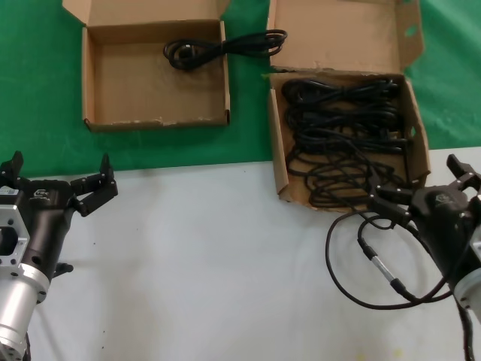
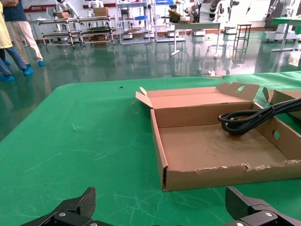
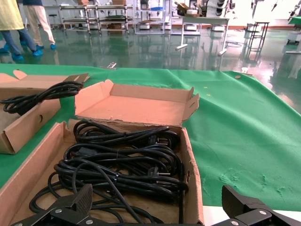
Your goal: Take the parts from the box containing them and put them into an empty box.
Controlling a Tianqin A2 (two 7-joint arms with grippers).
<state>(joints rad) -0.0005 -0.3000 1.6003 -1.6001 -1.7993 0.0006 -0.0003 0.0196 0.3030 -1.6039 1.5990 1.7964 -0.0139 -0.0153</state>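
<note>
From the head view I am seeing the power cords [image 1: 342,139] lying tangled in the larger box [image 1: 276,162], while one cord [image 1: 225,47] is already draped over the right wall of the smaller box [image 1: 94,83], its plug inside and its tail hanging out. My right gripper [image 1: 409,199] is hovering at the larger box's near corner with its jaws spread and nothing in them; my left gripper [image 1: 64,184] is waiting over the white table [image 1: 210,256], likewise spread and empty. In the left wrist view I am looking into the smaller box [image 2: 221,176], where that cord [image 2: 244,120] is sagging over the wall. In the right wrist view the cords [image 3: 122,165] are looping over one another: I judge them limp, rubbery and grippy, light singly but likely to drag neighbours, so I am favouring a raised loop on top, away from the plugs.
</note>
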